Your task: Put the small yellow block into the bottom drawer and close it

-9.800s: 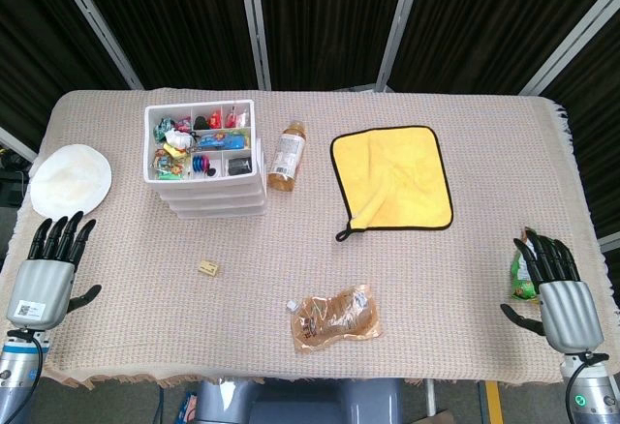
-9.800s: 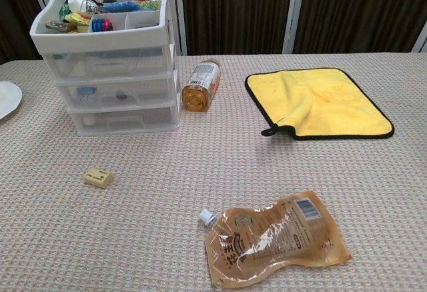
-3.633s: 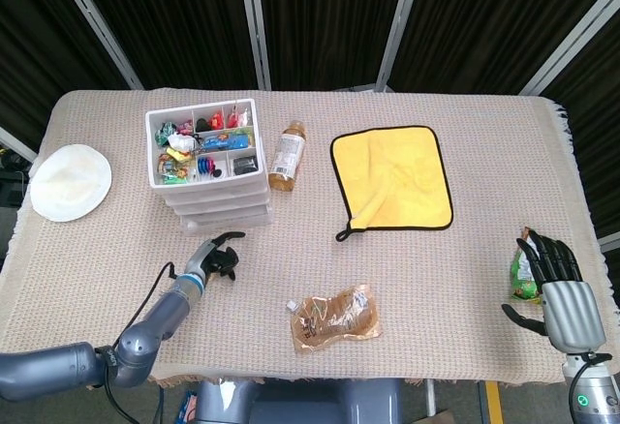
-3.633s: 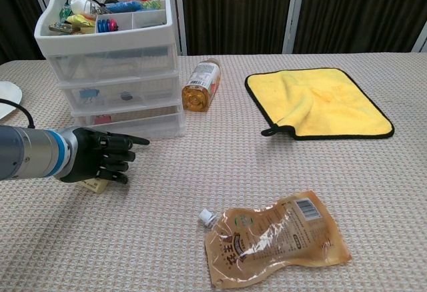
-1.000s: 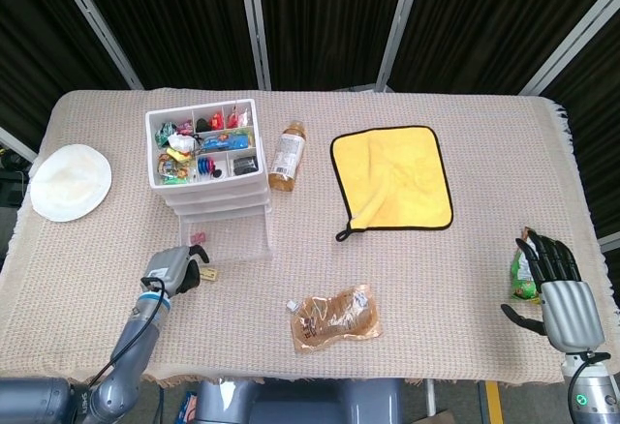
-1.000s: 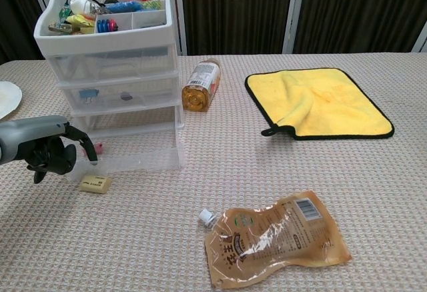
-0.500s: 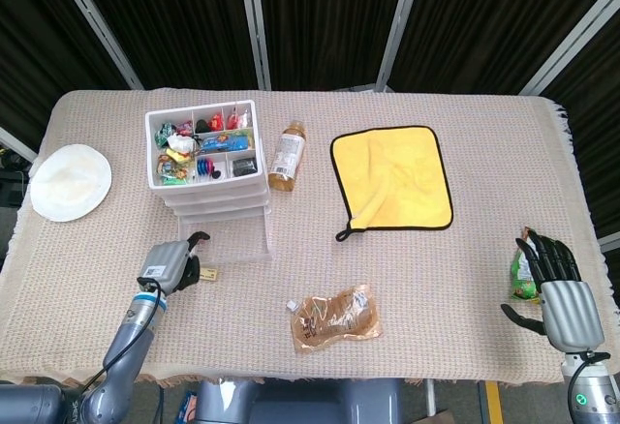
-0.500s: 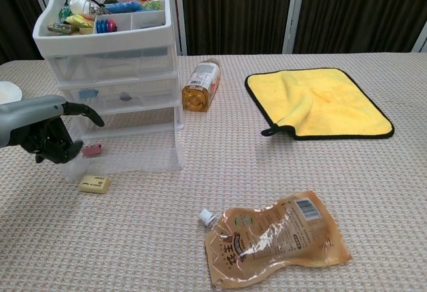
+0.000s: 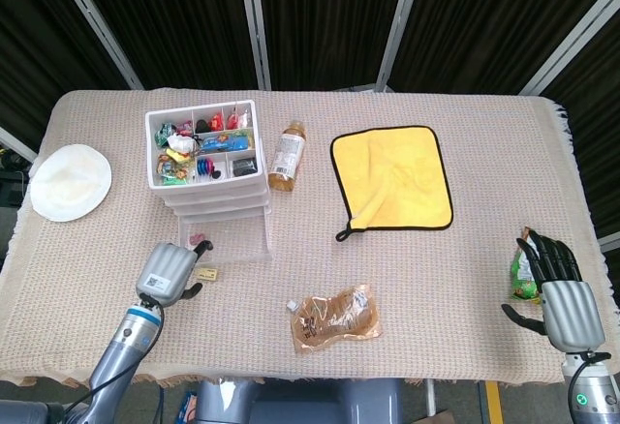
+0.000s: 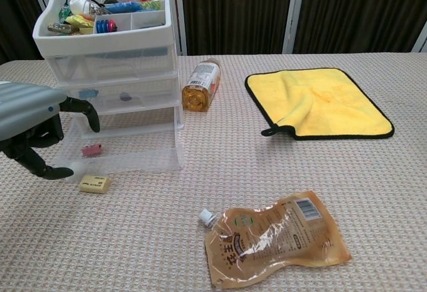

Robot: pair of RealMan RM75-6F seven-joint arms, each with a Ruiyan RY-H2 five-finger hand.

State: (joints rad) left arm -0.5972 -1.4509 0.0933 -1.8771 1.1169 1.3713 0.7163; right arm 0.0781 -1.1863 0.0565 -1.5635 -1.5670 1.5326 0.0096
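The small yellow block (image 9: 206,272) (image 10: 94,184) lies on the tablecloth just in front of the left corner of the open bottom drawer (image 9: 231,240) (image 10: 127,153). That clear drawer is pulled out from the white three-drawer unit (image 9: 206,161) (image 10: 110,59) and holds a small pink item (image 10: 91,150). My left hand (image 9: 165,271) (image 10: 32,129) hovers left of the block, fingers curved and apart, holding nothing. My right hand (image 9: 560,293) is held open above the table's right edge, far from the drawers.
An amber bottle (image 9: 287,156) lies right of the drawer unit, with a yellow cloth (image 9: 392,176) beyond it. A brown refill pouch (image 9: 335,317) lies front centre. A white plate (image 9: 70,183) sits far left, a green packet (image 9: 524,277) by my right hand.
My left hand has moved across to the open drawer and come down left of the block. The bottom drawer stays pulled out. The right hand has not moved.
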